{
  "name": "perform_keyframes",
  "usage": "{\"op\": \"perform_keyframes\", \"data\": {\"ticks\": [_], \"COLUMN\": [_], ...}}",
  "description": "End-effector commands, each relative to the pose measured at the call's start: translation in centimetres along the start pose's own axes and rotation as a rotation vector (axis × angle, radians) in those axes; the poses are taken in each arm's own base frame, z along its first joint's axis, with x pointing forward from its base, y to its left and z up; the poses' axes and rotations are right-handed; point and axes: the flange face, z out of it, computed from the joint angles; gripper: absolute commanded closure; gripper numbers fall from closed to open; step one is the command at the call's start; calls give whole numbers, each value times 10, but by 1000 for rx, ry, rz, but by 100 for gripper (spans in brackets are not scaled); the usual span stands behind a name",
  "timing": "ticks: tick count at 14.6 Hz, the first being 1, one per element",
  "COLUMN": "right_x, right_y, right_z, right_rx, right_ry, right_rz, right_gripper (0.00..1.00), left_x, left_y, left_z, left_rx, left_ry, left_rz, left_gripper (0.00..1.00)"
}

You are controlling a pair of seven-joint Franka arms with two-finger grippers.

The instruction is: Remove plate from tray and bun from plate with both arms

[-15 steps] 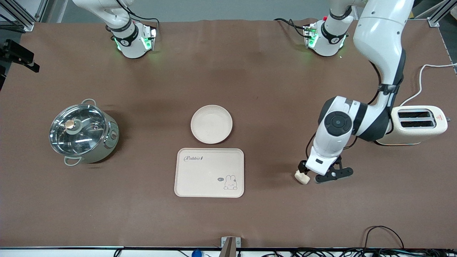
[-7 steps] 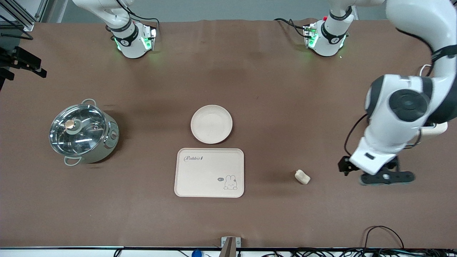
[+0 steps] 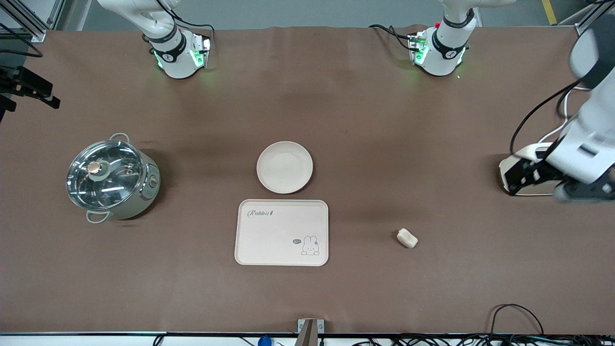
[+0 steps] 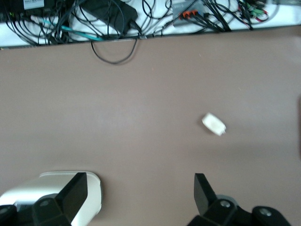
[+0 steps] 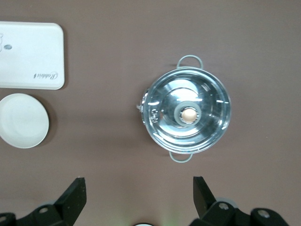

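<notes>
Just beside the tray (image 3: 281, 232), farther from the front camera, the plate (image 3: 284, 167) sits empty on the table; the bun (image 3: 407, 238) lies well apart from the tray, toward the left arm's end. Both removals look done, so the next move is probably only retreat. The left gripper (image 4: 140, 194) hangs wide open and empty over a mostly hidden white appliance (image 4: 56, 186). The right gripper (image 5: 139, 195), also wide open, waits above the pot (image 5: 187, 114), at the left edge of the front view.
</notes>
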Motion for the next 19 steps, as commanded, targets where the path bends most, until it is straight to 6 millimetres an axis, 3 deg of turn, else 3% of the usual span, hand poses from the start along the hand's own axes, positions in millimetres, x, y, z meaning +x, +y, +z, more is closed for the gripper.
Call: {"op": "perform_keyframes", "data": {"ticks": [1,5,8,11,19], "right_x": [-11,-13,-13,-12,-13], "right_y": [12,17,18,18,15], "right_z": [-9,-6,-5,-3,-2], "right_rx": [-20,-17,-16,-16,-14], "right_ry": [24,9,5,3,-3], "right_rz": [18,32,35,35,33], "right_gripper": [0,0,0,0,0], "left_x": [-33,-61,-69,-93,-82], "left_y": [-18,-21,-19,-16,-19], "left_z": [-46,-66,-69,-64,-60], "left_rx": [-61,-55,-54,-48,-57], "left_ry": [-38,-126,-137,-147,-157], "left_rz": [-11,-13,-14,-22,-14], "left_gripper": [0,0,0,0,0]}}
